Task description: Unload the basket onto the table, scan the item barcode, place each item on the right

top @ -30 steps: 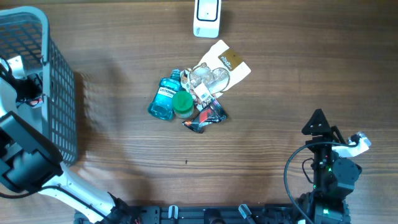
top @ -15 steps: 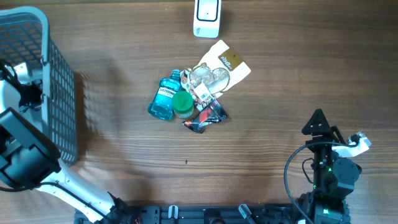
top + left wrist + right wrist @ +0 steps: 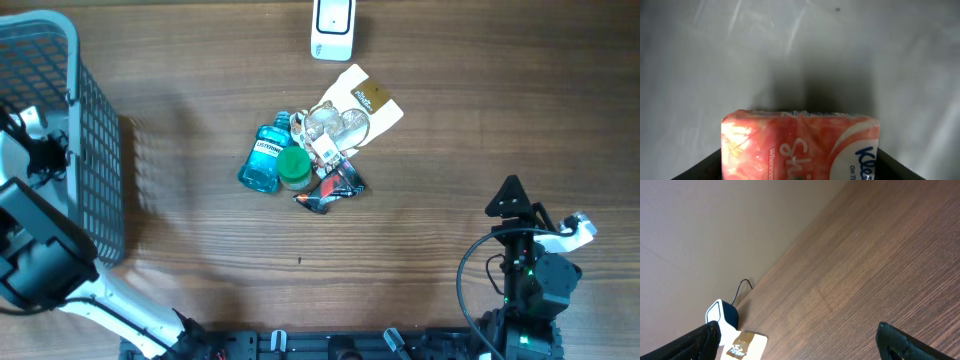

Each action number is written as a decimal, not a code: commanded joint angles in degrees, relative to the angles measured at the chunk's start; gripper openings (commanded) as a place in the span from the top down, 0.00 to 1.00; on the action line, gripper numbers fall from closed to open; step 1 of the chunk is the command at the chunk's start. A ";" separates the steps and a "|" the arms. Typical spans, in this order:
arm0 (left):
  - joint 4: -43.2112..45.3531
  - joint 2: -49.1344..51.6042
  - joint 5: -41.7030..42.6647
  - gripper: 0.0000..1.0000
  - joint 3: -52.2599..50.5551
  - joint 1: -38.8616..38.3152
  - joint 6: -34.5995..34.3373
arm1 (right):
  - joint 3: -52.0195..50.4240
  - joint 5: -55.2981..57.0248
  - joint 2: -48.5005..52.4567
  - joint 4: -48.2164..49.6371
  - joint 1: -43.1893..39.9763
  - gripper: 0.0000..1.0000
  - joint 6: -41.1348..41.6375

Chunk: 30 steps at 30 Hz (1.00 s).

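L claw [image 3: 800,156] has narrowed round tissue pack [image 3: 800,134] in basket [image 3: 100,150] at surface's [image 3: 450,150] 9 o'clock, fingers at both sides, firm pinch can't tell, so pickup for scan prob. underway; R claw [image 3: 799,330] spread, 5 o'clock.

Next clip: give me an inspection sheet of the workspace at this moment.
Surface: wooden table, no spills seen.
Job's things: white scanner at far edge; tissue pack apparently inside the basket.
Clutter: central pile of mouthwash bottle, green-lidded jar, carded clear pack, dark packet.
Grippers: left gripper straddles the tissue pack, grip unclear; right gripper open, empty.
Cables: black lead behind scanner.
Surroundings: plain wall.
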 commanded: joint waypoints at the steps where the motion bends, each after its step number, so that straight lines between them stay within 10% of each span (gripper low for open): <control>1: -0.90 -10.86 0.28 0.31 -0.04 0.07 -1.55 | -0.04 0.96 0.04 0.17 -0.17 0.00 -1.03; 8: -4.00 -27.50 5.11 0.35 -0.04 0.04 -9.49 | -0.04 0.96 0.04 0.17 -0.15 0.00 -1.03; 14: -6.58 -42.47 36.68 0.36 -0.04 -1.90 -17.70 | -0.04 0.96 0.04 0.17 -0.15 0.00 -1.03; 20: -6.69 -50.56 50.10 0.34 -0.04 -10.60 -18.21 | -0.04 0.96 0.04 0.17 -0.17 0.00 -1.05; 30: -6.19 -56.76 50.07 0.30 -0.04 -37.03 0.22 | -0.04 0.96 0.04 0.17 -0.15 0.00 -1.05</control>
